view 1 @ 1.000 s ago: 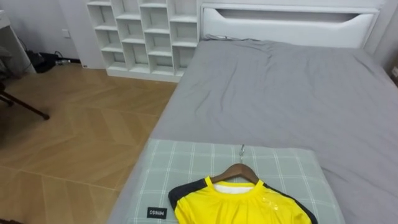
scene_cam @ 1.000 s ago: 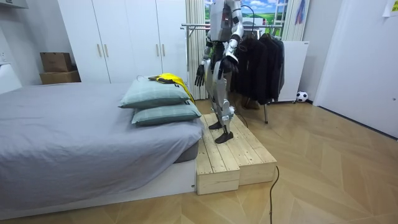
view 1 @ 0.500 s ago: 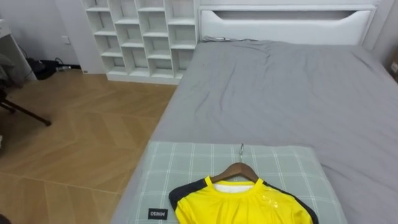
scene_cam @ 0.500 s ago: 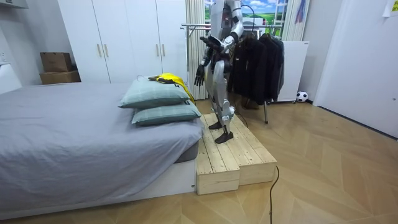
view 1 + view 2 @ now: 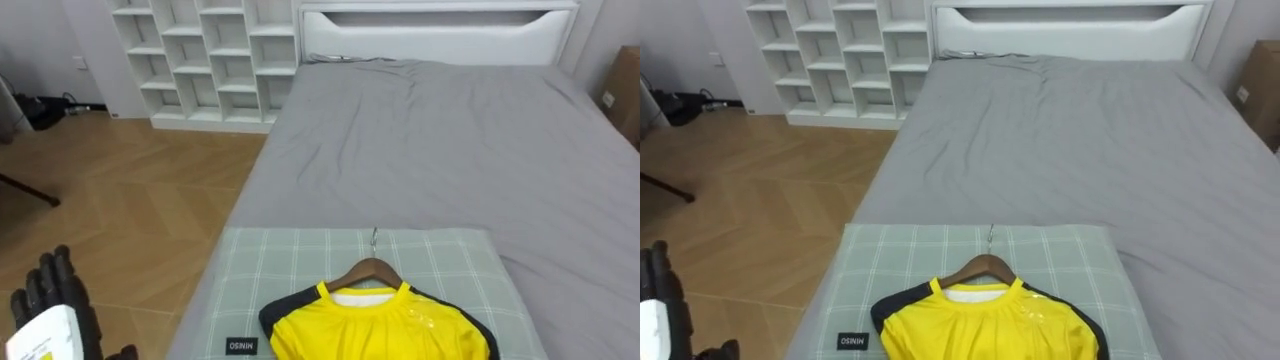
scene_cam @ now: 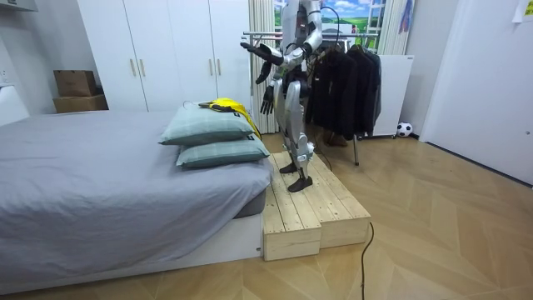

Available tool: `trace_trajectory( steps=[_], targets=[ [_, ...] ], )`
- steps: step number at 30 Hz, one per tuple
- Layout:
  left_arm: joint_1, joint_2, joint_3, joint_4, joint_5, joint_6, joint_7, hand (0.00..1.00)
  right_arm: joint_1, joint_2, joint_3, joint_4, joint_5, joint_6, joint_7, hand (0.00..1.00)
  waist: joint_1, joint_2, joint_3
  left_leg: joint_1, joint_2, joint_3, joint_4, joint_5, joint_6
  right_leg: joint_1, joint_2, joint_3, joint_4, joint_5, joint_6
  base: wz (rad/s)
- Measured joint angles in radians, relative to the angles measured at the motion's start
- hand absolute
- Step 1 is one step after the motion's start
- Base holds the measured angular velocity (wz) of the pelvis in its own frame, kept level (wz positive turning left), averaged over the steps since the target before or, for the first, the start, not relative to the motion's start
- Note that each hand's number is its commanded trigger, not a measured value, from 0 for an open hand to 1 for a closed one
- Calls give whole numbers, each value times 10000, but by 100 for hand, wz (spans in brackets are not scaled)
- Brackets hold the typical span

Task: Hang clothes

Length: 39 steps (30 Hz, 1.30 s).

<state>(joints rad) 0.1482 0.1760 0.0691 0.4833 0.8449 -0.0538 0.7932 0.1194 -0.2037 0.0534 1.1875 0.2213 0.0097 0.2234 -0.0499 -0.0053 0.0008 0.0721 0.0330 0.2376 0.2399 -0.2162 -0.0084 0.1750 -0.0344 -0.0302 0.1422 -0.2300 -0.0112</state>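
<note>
- Bedroom setting: a bed (image 5: 450, 140) with a grey sheet and a white headboard (image 5: 430, 30), a white cubby shelf (image 5: 200, 55) beside it, and a herringbone wooden floor (image 5: 120, 200).
- Robot position (room view): it stands on a wooden platform (image 6: 312, 208) at the pillow end of the bed, facing the bed. A clothes rack (image 6: 341, 79) with dark garments is behind it, and white wardrobes (image 6: 166, 50) are at the room view's left.
- Left hand (image 5: 55, 300): in the eye views it is at the lower left, over the floor beside the bed. The fingers are straight and point up, close together, and they hold nothing. In the room view this arm reaches forward at chest height toward the bed.
- Right hand (image 6: 266, 100): in the room view it hangs beside the hip, with fingers loose and pointing down and nothing in them.
- Yellow shirt (image 5: 375, 325): it lies flat on a green checked pillow (image 5: 290, 270), well to the right of the left hand and apart from it. It has dark sleeve edges.
- Wooden hanger (image 5: 372, 272): it sits in the shirt's neck, and its metal hook (image 5: 375, 238) points toward the headboard.
- Pillows (room view): 2 are stacked, with the shirt on the upper one, in front of and below the outstretched left hand.
</note>
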Motion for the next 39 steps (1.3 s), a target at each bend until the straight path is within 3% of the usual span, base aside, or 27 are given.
trace_trajectory(
  steps=[10, 20, 25, 28, 33, 39],
  targets=[
    [-59, 3, -693, 8, 1519, 122, -431, 0, -50, -4, 3, 22, 38, -15, -54, 0, -225, 40, -27, -27, 2, 7, -7, 0, -1, -5, 2, 24, 6, 1, 0, 0],
    [-277, 41, -2033, 1, 3006, -11, -688, 0, -67, 7, 28, 92, -84, -429, -196, 0, -510, 55, -20, -27, 17, 99, -24, 0, 0, -137, 14, 243, 84, 0, 0, -5],
    [-397, 147, -2131, 2, 3074, -101, -806, 0, -78, 5, 24, 101, -303, -537, -292, 0, -580, 17, 1, 41, 24, 196, -47, 0, 0, -165, 19, 409, 94, 3, 4, -10],
    [-446, 230, -2129, 1, 3085, -123, -895, 0, -105, 8, 9, 99, -370, -533, -296, 0, -588, 31, -6, 79, 11, -46, -62, -1, -2, -180, 34, 531, 89, 22, 32, -14],
    [-475, 376, -2308, -8, 3060, -60, -1150, 0, -218, 49, 10, 115, -412, -528, -299, 0, -849, 45, -17, 83, -9, -112, -75, -2, -1, -182, 29, 549, 86, 34, 50, -1],
    [-788, 383, -2516, -23, 3236, 28, -1430, 0, -189, 41, -65, 114, -478, -529, -312, 0, -927, 69, -23, 92, -5, -110, -73, -2, -1, -180, 31, 547, 89, 49, 58, 0]
  ],
)
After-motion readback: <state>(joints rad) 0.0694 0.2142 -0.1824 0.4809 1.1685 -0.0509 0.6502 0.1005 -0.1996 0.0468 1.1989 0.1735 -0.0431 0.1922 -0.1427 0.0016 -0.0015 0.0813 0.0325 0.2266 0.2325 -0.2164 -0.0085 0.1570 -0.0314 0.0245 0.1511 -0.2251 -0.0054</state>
